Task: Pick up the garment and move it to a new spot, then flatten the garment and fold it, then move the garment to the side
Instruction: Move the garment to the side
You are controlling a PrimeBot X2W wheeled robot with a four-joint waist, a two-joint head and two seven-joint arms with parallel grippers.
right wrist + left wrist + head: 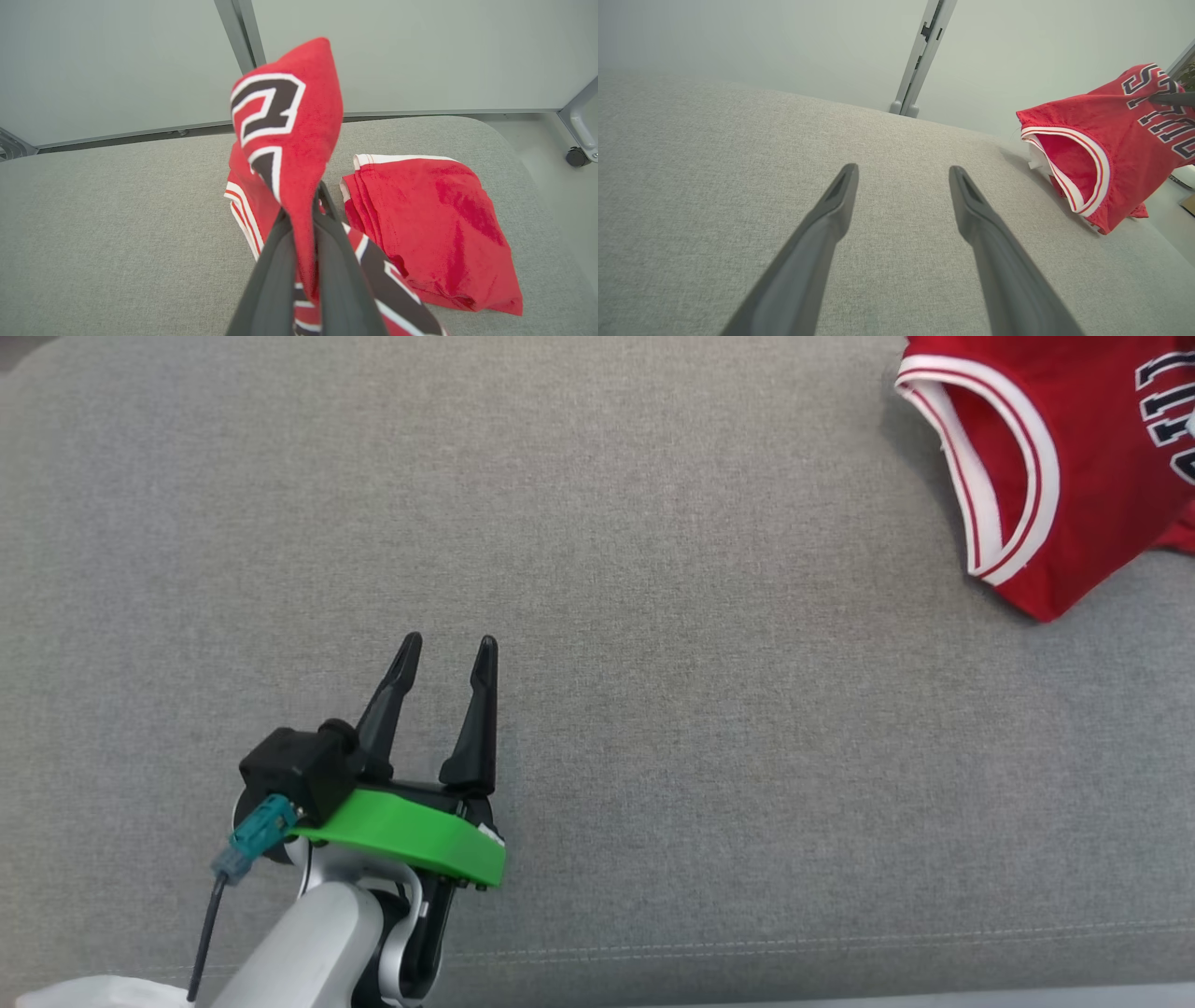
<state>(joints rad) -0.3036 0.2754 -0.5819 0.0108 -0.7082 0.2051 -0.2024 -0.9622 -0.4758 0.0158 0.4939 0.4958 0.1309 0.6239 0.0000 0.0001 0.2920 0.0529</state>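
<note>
Your left gripper (449,642) sits over the near left part of the grey fabric cushion (653,616), fingers pointing toward the far edge. Its jaws stand wide apart with nothing between them. In the left wrist view the two dark fingers (831,219) frame only bare cushion weave. You cannot tell from these views whether the fingertips touch the fabric or hang just above it.

Your right gripper (306,219) is clamped tight on a fold of the red basketball jersey (289,116). The pinched cloth stands up past the fingertips in a peak and shows a dark numeral 2 outlined in white. The rest of the jersey trails down from the grip. A separate, folded red garment lies on the cushion beside the fingers, toward the cushion's rounded corner.

From the head view the jersey (1074,457) is at the far right corner of the cushion, well apart from the left gripper. Its white armhole trim with red stripes faces the middle of the cushion, and dark lettering runs off the picture's right edge. In the left wrist view the jersey (1111,140) is partly raised off the cushion, with a dark finger (1174,99) lying against the lettering.

A stitched seam (840,943) runs along the cushion's near edge. Beyond the far edge stand a pale partition wall (784,37) and a grey metal post (920,56). A caster wheel (575,157) shows on the floor past the right corner.
</note>
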